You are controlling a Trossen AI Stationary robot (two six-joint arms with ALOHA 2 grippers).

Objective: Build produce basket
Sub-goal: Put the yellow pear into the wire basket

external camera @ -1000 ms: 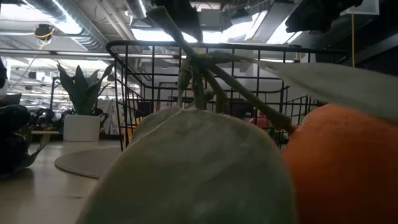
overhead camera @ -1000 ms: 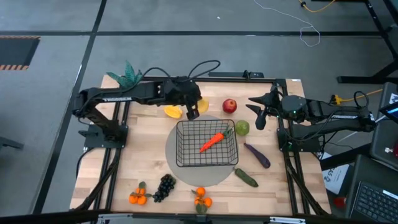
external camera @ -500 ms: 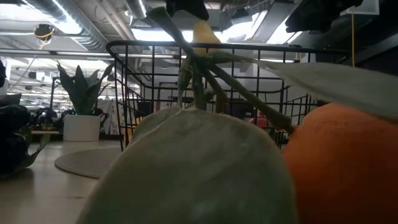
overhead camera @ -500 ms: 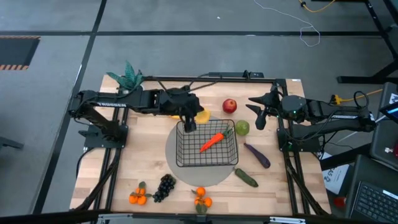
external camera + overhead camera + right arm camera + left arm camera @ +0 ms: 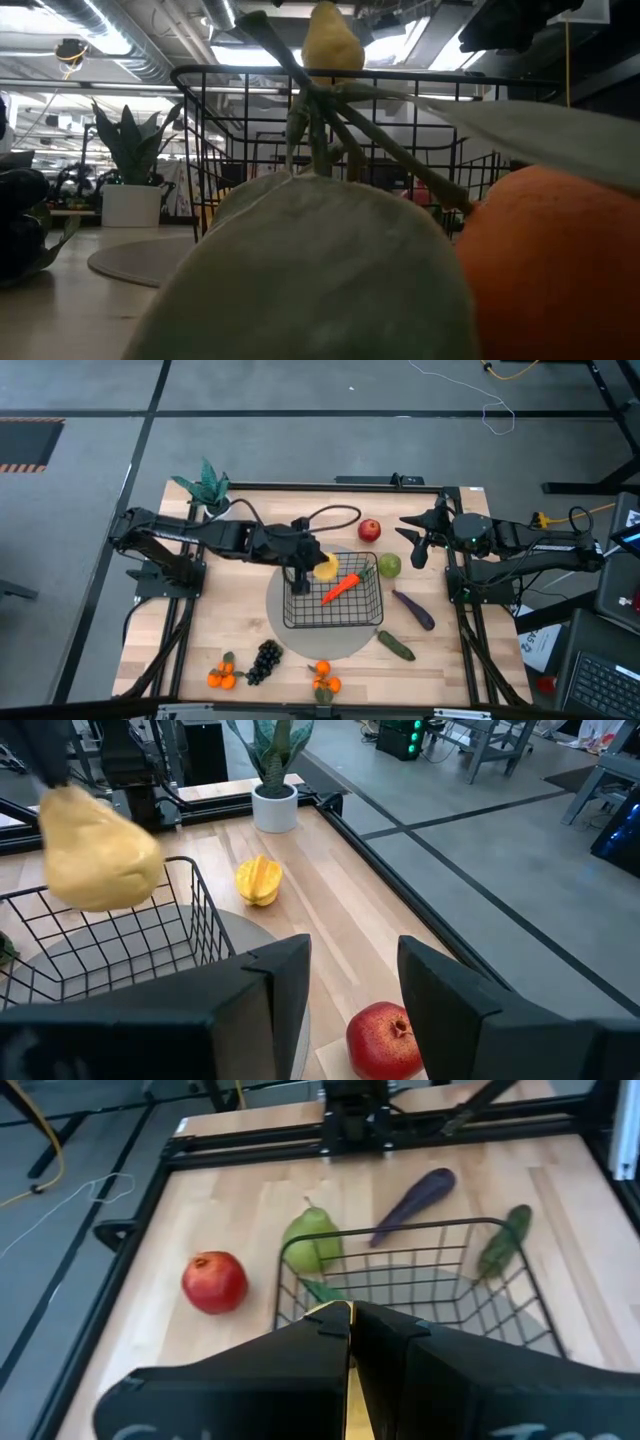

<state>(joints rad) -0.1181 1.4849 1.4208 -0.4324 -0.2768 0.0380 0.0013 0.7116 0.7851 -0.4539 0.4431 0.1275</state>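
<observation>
My left gripper [image 5: 312, 567] is shut on a yellow pear [image 5: 326, 568], which hangs above the far left corner of the black wire basket [image 5: 286, 622]. The low view shows the pear [image 5: 332, 45] above the basket's rim. An orange carrot [image 5: 342, 586] lies inside the basket. My right gripper [image 5: 415, 546] stands open and holds nothing, above the table's far right, next to the green pear [image 5: 389, 566]. A yellow starfruit [image 5: 258, 880] lies on the table beyond the basket. My left gripper pinches the yellow pear by its upper pointed end [image 5: 58, 796] between its two fingers; only a yellow sliver [image 5: 349, 1405] shows between them in its own wrist view. The fingers slant down from the table's left side. The pear hangs below them, clear of the basket.
The basket stands on a round grey mat [image 5: 330, 648]. Around it lie a red apple [image 5: 369, 530], a purple eggplant [image 5: 413, 610], a green cucumber [image 5: 396, 646], black grapes [image 5: 265, 660] and tangerines [image 5: 222, 676]. A potted plant [image 5: 205, 482] stands at the far left corner.
My left gripper has swung with the yellow pear from beyond the basket's far side toward the table's near edge, and now it is over the basket's far left corner. The pear has stayed hanging in the hold and has come into the low view above the rim.
</observation>
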